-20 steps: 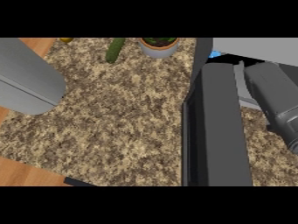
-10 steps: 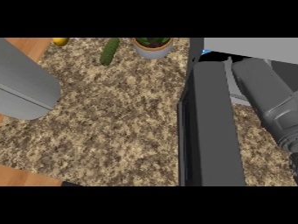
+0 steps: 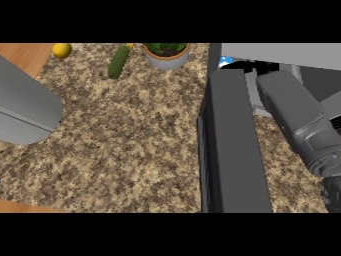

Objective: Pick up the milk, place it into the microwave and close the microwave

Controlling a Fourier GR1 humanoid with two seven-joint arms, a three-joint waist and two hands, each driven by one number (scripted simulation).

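One small blue and white corner of the milk (image 3: 225, 61) shows at the mouth of the microwave (image 3: 291, 51), just past the far end of the open door (image 3: 232, 145). The right arm (image 3: 295, 112) reaches in there. Its hand is hidden, so I cannot tell if it holds the milk or is open. If the arm pulls out fast, it may tip the milk. If the milk sits too near the front, the door may bump it. On the worktop (image 3: 129, 145), a pot (image 3: 165, 60) holds a green plant.
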